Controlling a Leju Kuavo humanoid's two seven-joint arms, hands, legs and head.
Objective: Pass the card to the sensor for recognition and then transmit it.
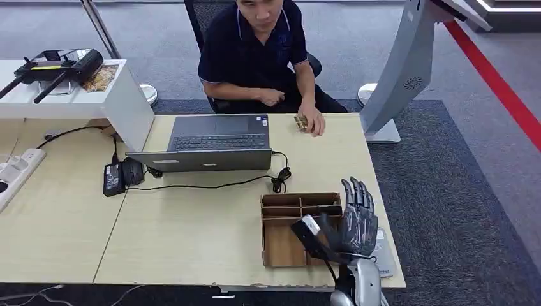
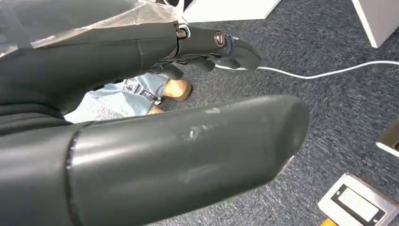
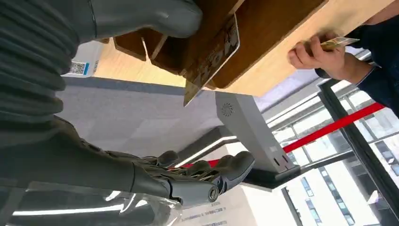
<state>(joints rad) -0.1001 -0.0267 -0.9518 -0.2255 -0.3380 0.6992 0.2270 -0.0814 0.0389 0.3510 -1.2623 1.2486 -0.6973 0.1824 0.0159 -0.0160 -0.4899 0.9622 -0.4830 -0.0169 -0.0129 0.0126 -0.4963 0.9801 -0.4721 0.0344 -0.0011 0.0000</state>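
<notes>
My right hand (image 1: 357,220) stands at the lower right of the head view, over the right end of the wooden divided tray (image 1: 281,220), fingers pointing up and spread. In the right wrist view my thumb (image 3: 141,16) is clear of the card (image 3: 214,56); the card is patterned, tilted, and stands in one of the tray's compartments. My other fingers (image 3: 202,176) are stretched out well apart from the card at the bottom of that frame. In the head view a dark flat object (image 1: 307,233) juts left from the hand over the tray.

My left hand (image 2: 155,141) in the left wrist view has thumb and fingers held straight and apart, nothing between them, above blue-grey carpet (image 2: 339,94) with a white cable (image 2: 329,73) running across it.

The tray sits on the light wood table (image 1: 191,229). Toward the upper middle of the head view an open laptop (image 1: 214,143) faces a seated person (image 1: 255,51), whose hand (image 1: 312,121) rests on the table's far edge touching a small card-like item (image 1: 300,121). A grey stand (image 1: 402,70) rises at the upper right, beside the table
</notes>
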